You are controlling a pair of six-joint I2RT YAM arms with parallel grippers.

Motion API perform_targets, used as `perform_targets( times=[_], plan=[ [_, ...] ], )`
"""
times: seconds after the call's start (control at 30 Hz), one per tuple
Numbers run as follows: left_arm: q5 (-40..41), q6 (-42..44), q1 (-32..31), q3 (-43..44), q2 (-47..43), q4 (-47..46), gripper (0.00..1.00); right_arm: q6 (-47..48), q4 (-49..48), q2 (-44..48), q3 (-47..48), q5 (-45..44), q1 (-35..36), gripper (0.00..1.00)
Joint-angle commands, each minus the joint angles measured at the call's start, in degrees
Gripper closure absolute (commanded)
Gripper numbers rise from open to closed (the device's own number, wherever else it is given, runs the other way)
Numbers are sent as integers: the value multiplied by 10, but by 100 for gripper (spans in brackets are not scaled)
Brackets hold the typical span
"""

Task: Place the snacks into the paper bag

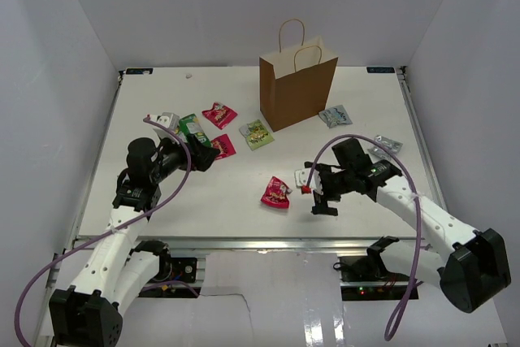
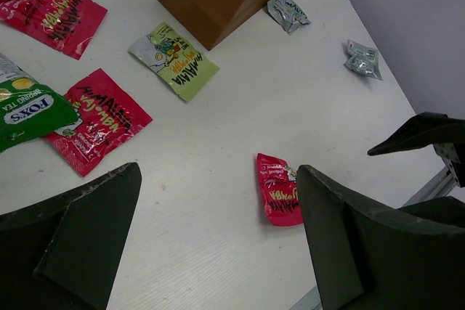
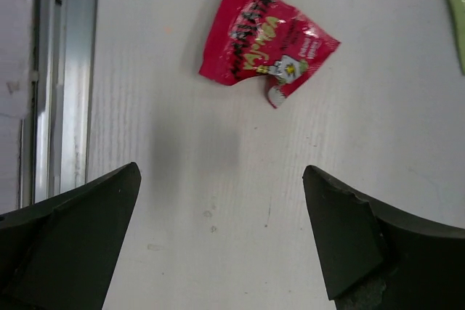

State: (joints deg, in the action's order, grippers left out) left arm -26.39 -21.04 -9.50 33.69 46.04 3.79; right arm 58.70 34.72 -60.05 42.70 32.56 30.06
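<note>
Now, paper bag (image 1: 296, 91): stood upright at the far middle of the table (image 1: 203, 209), mouth up, handles (image 1: 292, 34) raised above it; its inside is not shown.
right gripper (image 3: 221, 179): jaws spread wide, nothing held; poised over the table just short of the near red packet (image 3: 265, 38), which lies flat with one corner curled.
left gripper (image 2: 218, 179): jaws equally wide, empty; held above the table beside the left cluster.
left cluster: a green packet (image 2: 29, 110) is laid against, seemingly over, the edge of a second red packet (image 2: 98, 117); a third red packet (image 2: 51, 9) and a yellow-green packet (image 2: 174, 59) lie apart.
silver packet (image 2: 288, 11): beside the bag's foot; another silver packet (image 2: 362, 58) is well off to the right.
risk, grasp: a flat foil packet is likely to be pushed along the table or pinched by a corner only, then dropped in transit.
risk, cluster: the overlapped pair may be lifted together, or one dragged.
risk, bag: being light and unsupported, it may be tipped or shoved if its rim is struck; the handles may deflect a packet released off-centre.
risk, arms: a clash is possible if the bag mouth is approached by both at once.
</note>
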Motion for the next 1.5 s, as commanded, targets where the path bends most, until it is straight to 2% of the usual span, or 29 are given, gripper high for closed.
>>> perform_targets(
  times=[0.0, 0.03, 0.07, 0.17, 0.27, 0.4, 0.57, 0.63, 0.83, 1.0, 1.17, 1.2, 1.27, 1.3, 1.4, 1.47],
  plan=[
    [-5, 1, 2, 15, -1, -11, 2, 161, 80, -29, 35, 21, 18, 1],
    [-3, 1, 3, 15, -3, -11, 2, 211, 89, -38, 39, 24, 19, 7],
    [-2, 1, 3, 14, -3, -12, 2, 222, 86, -61, 38, 22, 22, 7],
    [-5, 1, 3, 14, -1, -11, 2, 212, 41, -102, 34, 13, 33, 2],
    [-8, 1, 2, 15, 1, -11, 2, 192, -18, -137, 47, -19, 73, 2],
    [1, 4, 3, 16, -2, -10, 2, 232, -68, -188, 67, -75, 119, 2],
    [13, 7, 10, 18, 0, -6, 2, 294, -75, -257, 124, -52, 125, 3],
    [13, 7, 13, 18, 1, -5, 2, 307, -48, -281, 144, -46, 128, 4],
    [6, 7, 18, 21, 5, -5, 2, 347, -29, -358, 155, -77, 146, 16],
    [6, 6, 20, 21, 6, -5, 2, 350, -30, -384, 156, -95, 149, 21],
    [6, 6, 20, 20, 5, -6, 2, 346, -13, -405, 163, -85, 149, 38],
    [6, 6, 21, 20, 6, -5, 2, 344, -5, -408, 165, -83, 149, 50],
    [6, 6, 20, 20, 6, -5, 2, 331, 1, -414, 170, -83, 149, 62],
    [6, 6, 20, 21, 6, -5, 2, 327, 2, -413, 170, -83, 149, 71],
    [6, 6, 20, 20, 5, -5, 2, 296, 3, -401, 174, -68, 143, 81],
    [6, 6, 20, 20, 4, -5, 2, 278, 7, -384, 189, -39, 130, 85]
  ],
)
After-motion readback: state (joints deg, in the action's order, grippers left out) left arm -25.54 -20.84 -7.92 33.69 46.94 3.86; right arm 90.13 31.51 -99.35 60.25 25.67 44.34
